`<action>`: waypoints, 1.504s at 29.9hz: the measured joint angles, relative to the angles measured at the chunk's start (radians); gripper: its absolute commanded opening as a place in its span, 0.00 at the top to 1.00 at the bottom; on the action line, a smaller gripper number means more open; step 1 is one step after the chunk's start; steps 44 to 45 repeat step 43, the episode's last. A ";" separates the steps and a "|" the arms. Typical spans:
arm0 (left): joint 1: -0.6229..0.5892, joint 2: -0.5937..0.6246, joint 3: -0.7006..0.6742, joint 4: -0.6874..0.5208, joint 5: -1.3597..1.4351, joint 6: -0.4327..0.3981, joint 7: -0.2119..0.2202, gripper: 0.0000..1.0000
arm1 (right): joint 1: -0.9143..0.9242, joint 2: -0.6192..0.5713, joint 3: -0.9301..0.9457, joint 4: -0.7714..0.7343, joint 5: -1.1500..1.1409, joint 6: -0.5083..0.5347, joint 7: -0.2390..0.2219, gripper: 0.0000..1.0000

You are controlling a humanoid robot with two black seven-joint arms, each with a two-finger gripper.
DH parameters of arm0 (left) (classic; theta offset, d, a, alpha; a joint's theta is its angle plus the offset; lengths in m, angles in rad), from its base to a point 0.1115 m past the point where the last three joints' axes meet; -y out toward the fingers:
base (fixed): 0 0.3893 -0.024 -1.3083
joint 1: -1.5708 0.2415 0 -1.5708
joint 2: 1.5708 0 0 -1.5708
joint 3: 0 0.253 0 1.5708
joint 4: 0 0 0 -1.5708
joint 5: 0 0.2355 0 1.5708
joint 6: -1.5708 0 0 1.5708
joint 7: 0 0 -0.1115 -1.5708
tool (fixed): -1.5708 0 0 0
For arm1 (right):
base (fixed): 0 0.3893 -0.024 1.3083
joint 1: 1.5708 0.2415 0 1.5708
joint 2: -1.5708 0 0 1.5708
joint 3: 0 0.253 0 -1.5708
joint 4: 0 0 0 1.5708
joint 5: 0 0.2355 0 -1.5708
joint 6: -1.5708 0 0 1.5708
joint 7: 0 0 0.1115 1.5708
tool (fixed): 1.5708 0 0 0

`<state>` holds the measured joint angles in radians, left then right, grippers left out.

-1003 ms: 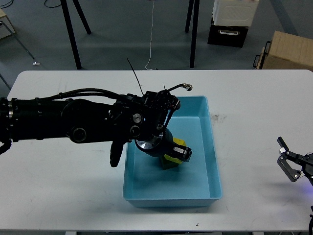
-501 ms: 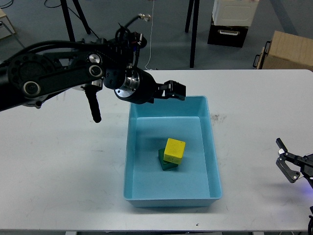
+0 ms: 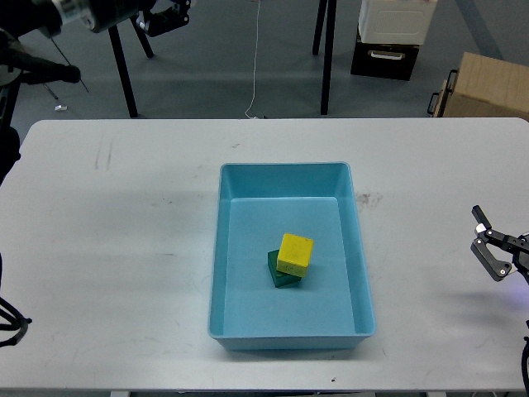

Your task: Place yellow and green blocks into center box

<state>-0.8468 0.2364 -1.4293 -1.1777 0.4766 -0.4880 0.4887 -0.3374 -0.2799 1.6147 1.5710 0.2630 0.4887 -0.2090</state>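
A yellow block (image 3: 295,253) rests tilted on top of a dark green block (image 3: 279,273) inside the light blue box (image 3: 283,170) at the table's center. My left gripper (image 3: 168,16) is high at the top left, far from the box, off the table's back edge; its fingers look apart and hold nothing. My right gripper (image 3: 489,252) is open and empty above the table at the right edge, well clear of the box.
The white table (image 3: 124,248) surrounds the box. Beyond its back edge are black stand legs (image 3: 328,58), a wooden cabinet (image 3: 488,87) and a white and black case (image 3: 393,37) on the floor.
My left arm has risen out of the box, leaving the yellow block on the green one, and swung up and left to the top corner. The right gripper barely moved.
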 measured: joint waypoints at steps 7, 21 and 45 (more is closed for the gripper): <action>0.398 -0.154 -0.299 -0.272 -0.041 -0.001 0.000 0.00 | -0.012 0.017 -0.004 0.000 0.009 0.000 0.040 0.00; 1.060 -0.236 -0.384 -0.538 -0.391 -0.001 -0.158 0.00 | -0.081 0.101 -0.030 0.006 0.010 0.000 0.123 0.00; 1.288 -0.236 -0.132 -0.536 -0.523 -0.001 -0.179 0.00 | -0.132 0.137 -0.019 0.044 -0.067 0.000 0.153 0.00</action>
